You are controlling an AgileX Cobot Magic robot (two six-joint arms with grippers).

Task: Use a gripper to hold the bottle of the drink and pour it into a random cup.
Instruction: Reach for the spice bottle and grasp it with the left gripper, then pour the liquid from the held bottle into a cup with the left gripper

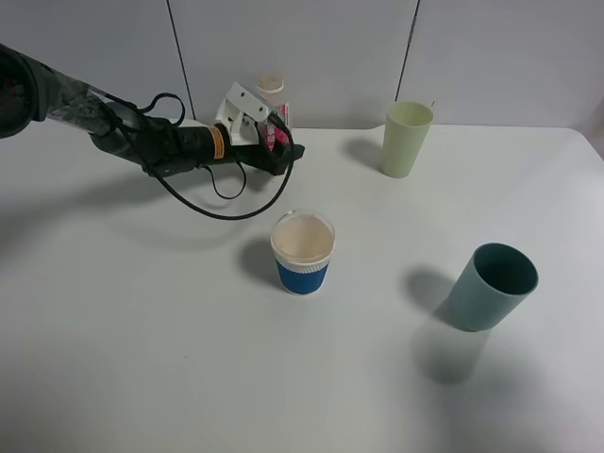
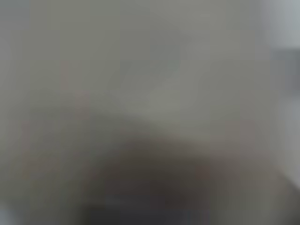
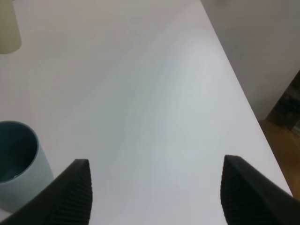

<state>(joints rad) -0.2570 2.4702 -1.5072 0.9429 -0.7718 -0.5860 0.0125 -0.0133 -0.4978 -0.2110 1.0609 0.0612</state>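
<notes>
At far edge of table (image 1: 142, 359), left claw (image 1: 276, 143) reaches in sideways, black fingers either side of bottle (image 1: 272, 102); pink label shows between them. Bottle upright, cap on. Pressed tight or not: cannot tell, as left wrist view is all blur. Cup with blue sleeve (image 1: 303, 253) stands near claw tip, toward camera, not touching it. Pale green cup (image 1: 406, 139) well apart, beyond fingertips. Right claw (image 3: 154, 192) spread wide, holding nothing; teal cup (image 3: 18, 164) just beside one finger (image 3: 75, 192).
</notes>
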